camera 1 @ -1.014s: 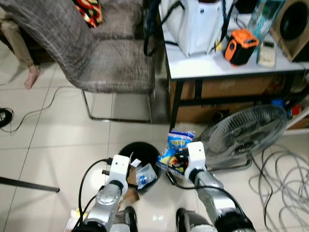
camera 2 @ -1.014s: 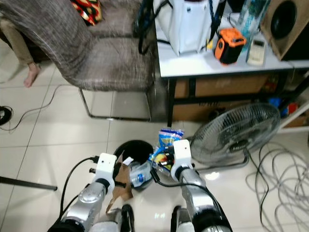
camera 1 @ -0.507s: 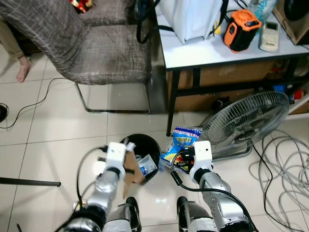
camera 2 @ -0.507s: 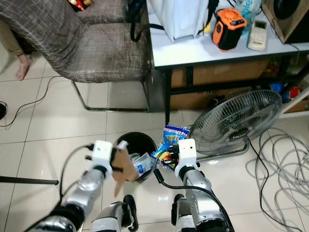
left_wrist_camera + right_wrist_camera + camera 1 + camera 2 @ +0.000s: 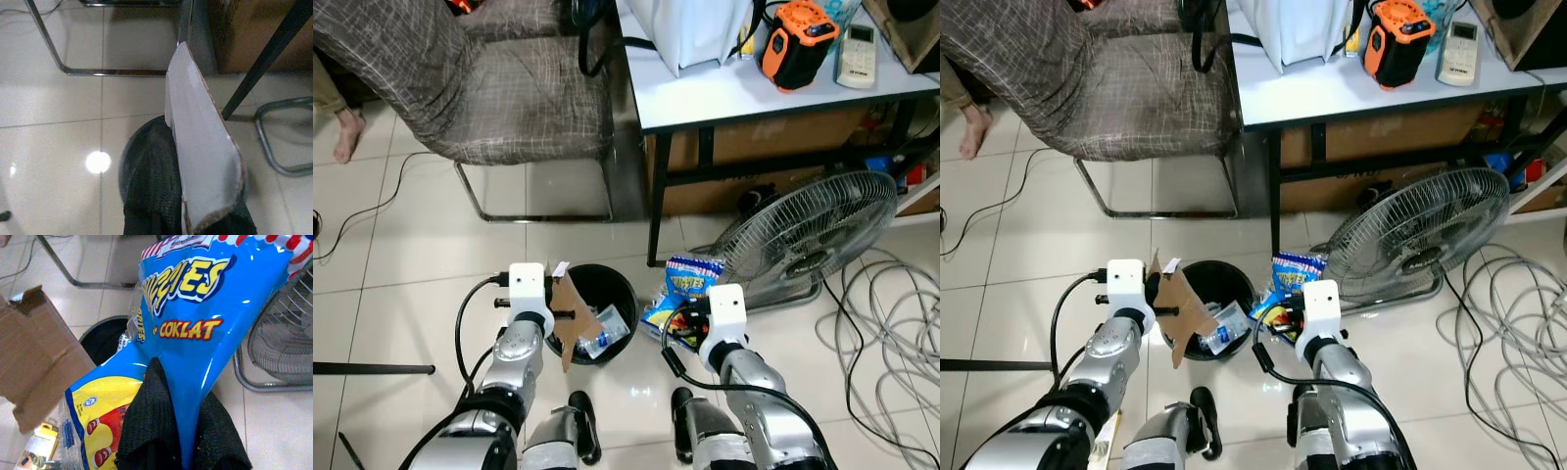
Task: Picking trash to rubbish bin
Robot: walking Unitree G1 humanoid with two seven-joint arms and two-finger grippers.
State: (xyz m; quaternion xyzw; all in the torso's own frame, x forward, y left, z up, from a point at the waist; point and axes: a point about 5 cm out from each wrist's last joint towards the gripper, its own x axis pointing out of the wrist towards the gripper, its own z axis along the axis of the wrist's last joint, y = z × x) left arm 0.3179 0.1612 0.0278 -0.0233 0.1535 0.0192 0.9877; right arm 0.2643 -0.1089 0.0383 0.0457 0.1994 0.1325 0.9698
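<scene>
A round black rubbish bin stands on the tiled floor before me, with a plastic bottle and other trash inside. My left gripper is shut on a piece of brown cardboard, held over the bin's left rim. In the left wrist view the cardboard stands edge-on above the bin. My right gripper is shut on a blue snack bag, held just right of the bin. The right wrist view shows the bag pinched between the black fingers.
A floor fan stands right of the bin, with loose grey cables beyond it. A white table with dark legs and a fabric-covered chair lie ahead. A person's bare foot rests at far left.
The camera has shifted, with the whole scene sliding. My left gripper has swung the cardboard further over the bin's left rim. The right gripper still holds the snack bag beside the bin.
</scene>
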